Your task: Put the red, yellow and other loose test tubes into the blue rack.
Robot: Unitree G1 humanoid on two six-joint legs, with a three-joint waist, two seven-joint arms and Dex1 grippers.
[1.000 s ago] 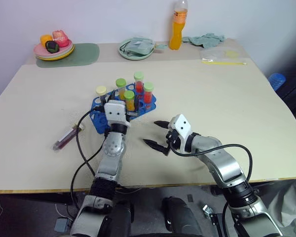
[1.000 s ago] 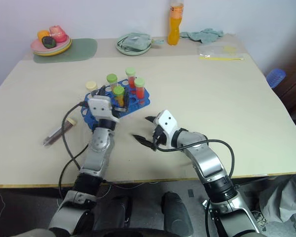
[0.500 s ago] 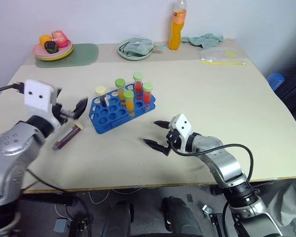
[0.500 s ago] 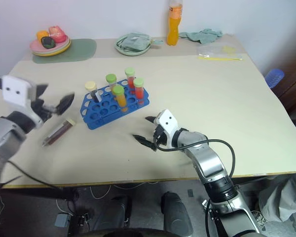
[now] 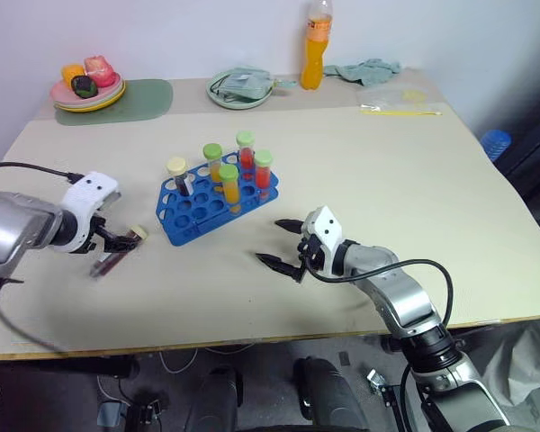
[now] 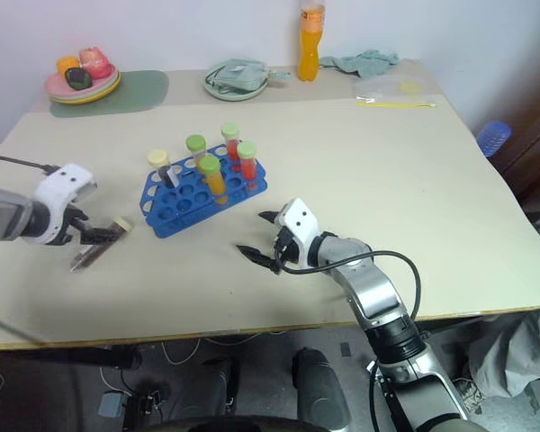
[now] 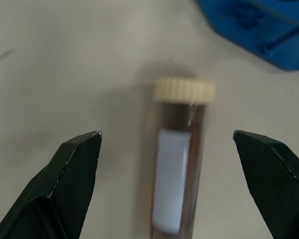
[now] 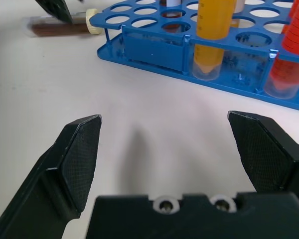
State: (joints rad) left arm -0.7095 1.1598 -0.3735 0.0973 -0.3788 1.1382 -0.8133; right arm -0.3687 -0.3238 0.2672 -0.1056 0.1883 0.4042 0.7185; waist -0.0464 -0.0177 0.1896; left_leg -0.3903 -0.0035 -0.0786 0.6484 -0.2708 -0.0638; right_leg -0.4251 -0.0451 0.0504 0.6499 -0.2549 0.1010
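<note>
Left gripper (spread) over ridged-cap glass tube

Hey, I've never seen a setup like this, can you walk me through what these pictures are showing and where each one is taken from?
This is a humanoid robot at a beige table. Two pictures come from cameras in its head, looking down over its arms; two come from cameras on its wrists, looking along the black fingers. On the table stands a blue plastic rack already holding five capped test tubes. One dark brown tube with a cream cap lies loose beside it. The left gripper hangs open right above that tube, holding nothing. The right gripper waits open and empty near the rack.
</note>
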